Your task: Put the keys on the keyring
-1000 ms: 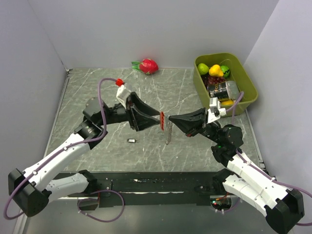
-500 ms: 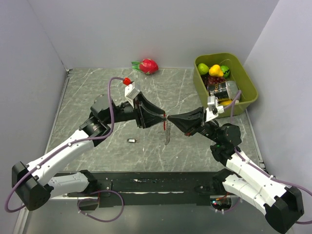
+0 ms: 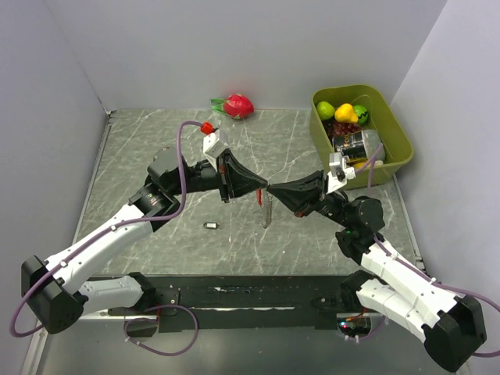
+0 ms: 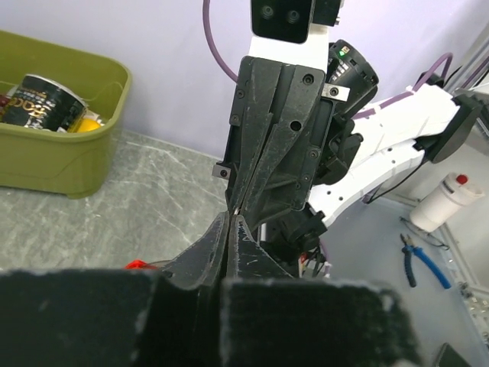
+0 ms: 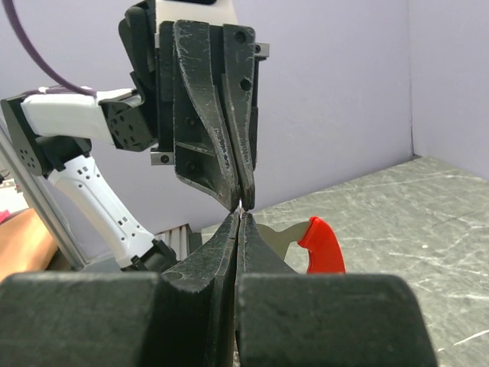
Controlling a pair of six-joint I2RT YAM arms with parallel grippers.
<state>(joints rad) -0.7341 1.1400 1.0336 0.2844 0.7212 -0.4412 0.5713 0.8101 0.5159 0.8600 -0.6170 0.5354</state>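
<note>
Both closed tip-to-tip, left gripper and right gripper pinch the dangling keyring.

Shows white shells on left arm and right arm, black at joints. Carries purple cable along each. Ends in black, scuffed wedge fingers studded with dark screws. Bears a white wrist block, a red cap, a green light.
</note>
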